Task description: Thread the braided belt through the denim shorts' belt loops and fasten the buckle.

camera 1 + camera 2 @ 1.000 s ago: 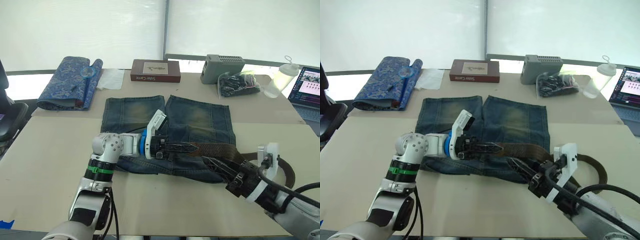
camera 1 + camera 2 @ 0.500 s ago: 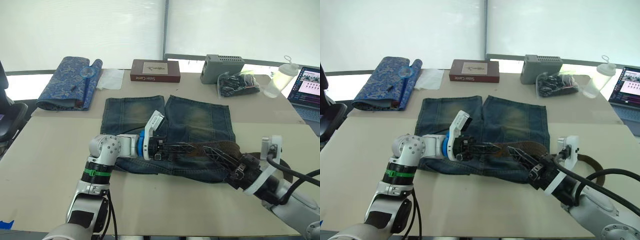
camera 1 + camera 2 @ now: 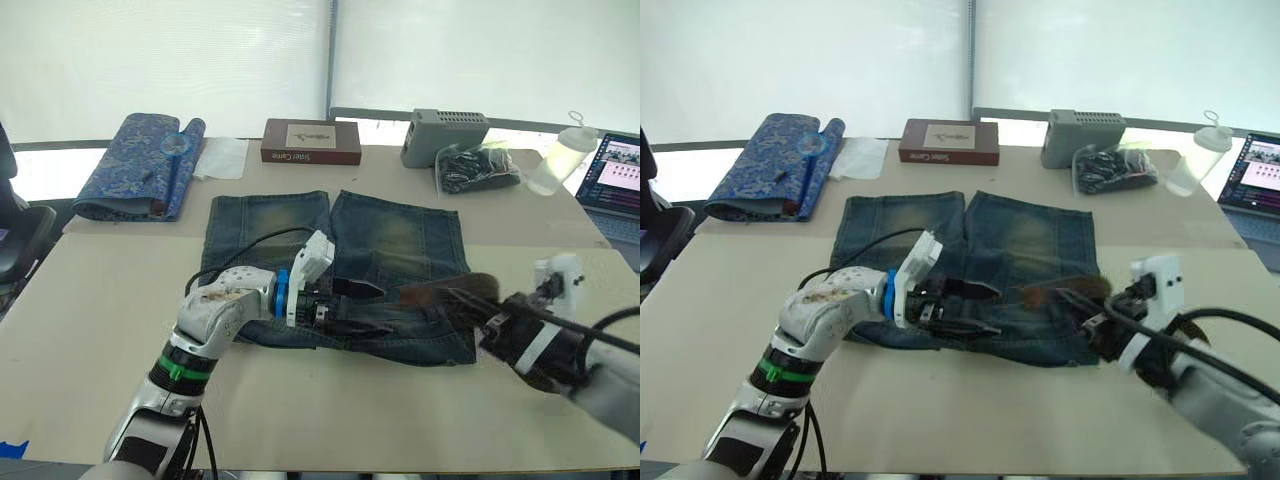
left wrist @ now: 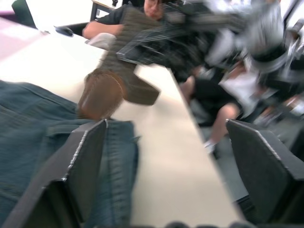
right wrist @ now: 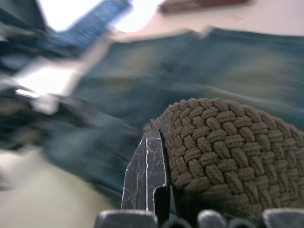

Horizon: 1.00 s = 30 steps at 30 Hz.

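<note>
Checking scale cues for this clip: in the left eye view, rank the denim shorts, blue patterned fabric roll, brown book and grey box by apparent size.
1. denim shorts
2. blue patterned fabric roll
3. brown book
4. grey box

The book and box look close in size, so their order is unsure; both sit farther from the camera than the shorts.

The denim shorts (image 3: 335, 245) are faded blue with yellowish worn patches on both legs. The braided belt (image 5: 228, 156) is brown in a basket-weave plait. The fabric roll (image 3: 135, 165) at the tabletop's far left corner is blue, seemingly with a fine paisley-like print.
</note>
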Tool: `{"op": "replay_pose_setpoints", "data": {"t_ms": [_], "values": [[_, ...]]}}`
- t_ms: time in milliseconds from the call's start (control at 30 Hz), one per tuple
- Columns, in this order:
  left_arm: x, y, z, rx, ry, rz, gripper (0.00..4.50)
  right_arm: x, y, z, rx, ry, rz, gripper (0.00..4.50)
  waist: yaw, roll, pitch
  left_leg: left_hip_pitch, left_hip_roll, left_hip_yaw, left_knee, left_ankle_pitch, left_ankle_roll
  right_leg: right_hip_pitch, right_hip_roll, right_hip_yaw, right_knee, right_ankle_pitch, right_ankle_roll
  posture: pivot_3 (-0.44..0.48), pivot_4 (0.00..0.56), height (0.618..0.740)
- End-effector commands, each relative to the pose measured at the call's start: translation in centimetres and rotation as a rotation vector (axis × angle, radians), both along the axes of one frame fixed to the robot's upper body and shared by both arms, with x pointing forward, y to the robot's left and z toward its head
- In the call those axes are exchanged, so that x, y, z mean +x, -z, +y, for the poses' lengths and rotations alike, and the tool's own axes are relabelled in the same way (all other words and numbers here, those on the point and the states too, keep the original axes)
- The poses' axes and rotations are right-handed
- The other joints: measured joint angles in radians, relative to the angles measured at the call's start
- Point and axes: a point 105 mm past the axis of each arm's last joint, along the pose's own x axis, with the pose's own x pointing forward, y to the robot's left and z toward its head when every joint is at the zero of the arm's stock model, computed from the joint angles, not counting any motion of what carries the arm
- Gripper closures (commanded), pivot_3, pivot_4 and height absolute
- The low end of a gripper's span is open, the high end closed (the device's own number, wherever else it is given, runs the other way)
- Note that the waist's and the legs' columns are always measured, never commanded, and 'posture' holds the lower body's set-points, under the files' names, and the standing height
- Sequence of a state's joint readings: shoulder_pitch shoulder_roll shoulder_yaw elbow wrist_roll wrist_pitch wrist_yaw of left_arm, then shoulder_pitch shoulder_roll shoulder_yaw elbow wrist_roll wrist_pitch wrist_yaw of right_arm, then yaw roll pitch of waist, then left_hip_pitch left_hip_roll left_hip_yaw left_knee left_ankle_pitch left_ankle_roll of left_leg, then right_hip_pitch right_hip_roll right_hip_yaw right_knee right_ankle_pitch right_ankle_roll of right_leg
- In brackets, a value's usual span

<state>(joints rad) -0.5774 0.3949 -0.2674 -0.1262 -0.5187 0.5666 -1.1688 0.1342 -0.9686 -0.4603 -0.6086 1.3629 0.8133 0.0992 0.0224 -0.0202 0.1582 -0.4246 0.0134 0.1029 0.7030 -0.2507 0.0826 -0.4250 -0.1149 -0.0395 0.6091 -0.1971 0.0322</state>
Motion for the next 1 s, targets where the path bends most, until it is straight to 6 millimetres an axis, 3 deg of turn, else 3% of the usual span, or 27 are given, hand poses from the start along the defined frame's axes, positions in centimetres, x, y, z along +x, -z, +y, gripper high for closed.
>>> {"op": "replay_pose_setpoints", "data": {"t_ms": [33,200,633,1000], "values": [[-0.2,0.5,0.3,0.03,0.035,-0.119,0.56,1.0,-0.6,-2.1,-0.097,0.039,0.011,4.5,0.002,0.0,0.0,0.0,0.0,0.0,0.0,0.0,0.0,0.0,0.0,0.0,0.0,0.0,0.0,0.0,0.15,0.74],[-0.1,1.7,0.7,0.052,0.032,-0.171,0.56,2.2,0.4,-3.4,-0.177,0.033,0.085,4.5,0.002,0.0,0.0,0.0,0.0,0.001,-0.001,0.0,0.0,-0.001,0.001,0.0,0.0,0.0,0.0,0.0,0.15,0.74],[0.0,2.4,1.1,0.053,-0.031,-0.225,0.56,4.1,3.3,-3.1,-0.182,-0.015,0.181,4.5,-0.001,0.0,0.0,0.0,0.0,0.001,0.0,0.0,0.001,-0.001,0.001,0.0,0.0,0.0,0.002,0.0,0.15,0.74],[0.1,2.1,1.7,0.04,-0.163,-0.195,0.56,4.9,4.3,-2.5,-0.16,-0.045,0.225,4.5,-0.011,0.0,0.0,0.0,0.001,0.001,-0.001,0.0,0.001,-0.001,0.001,-0.001,0.0,0.004,0.009,0.0,0.15,0.74]]}}
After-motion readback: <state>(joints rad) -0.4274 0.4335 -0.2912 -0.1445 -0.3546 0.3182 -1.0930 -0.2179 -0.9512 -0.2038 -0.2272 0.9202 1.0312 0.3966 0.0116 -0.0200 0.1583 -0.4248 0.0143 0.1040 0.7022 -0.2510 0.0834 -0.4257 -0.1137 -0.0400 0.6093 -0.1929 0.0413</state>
